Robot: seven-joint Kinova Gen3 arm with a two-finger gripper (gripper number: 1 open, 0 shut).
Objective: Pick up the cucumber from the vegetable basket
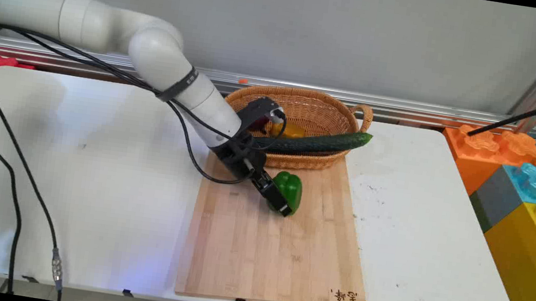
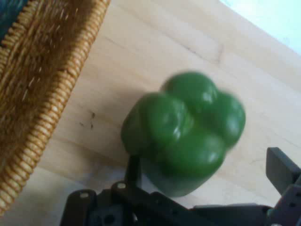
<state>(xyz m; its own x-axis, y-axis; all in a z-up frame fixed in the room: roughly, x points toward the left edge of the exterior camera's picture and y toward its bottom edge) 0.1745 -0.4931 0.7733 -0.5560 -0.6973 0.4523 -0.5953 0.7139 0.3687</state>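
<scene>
Main view: the white table point(image 1: 413, 226) carries a wooden cutting board point(image 1: 254, 252), and a wicker basket point(image 1: 304, 108) sits at the board's far end with a cucumber point(image 1: 320, 143) lying across its rim. On the board, near the basket, lies a green bell pepper point(image 1: 291, 189) point(image 2: 188, 132) — the black gripper point(image 1: 276, 199) point(image 2: 207, 181) is spread wide around it, fingers point(image 2: 282, 169) apart on either side, not clamped.

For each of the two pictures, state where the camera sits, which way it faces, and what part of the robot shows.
Main view: fixed above the table's near side, looking across at the wall; shows the white arm and tool.
Hand view: on the hand, looking along the tool at the cutting board.
Shared: green pepper, wicker basket.
</scene>
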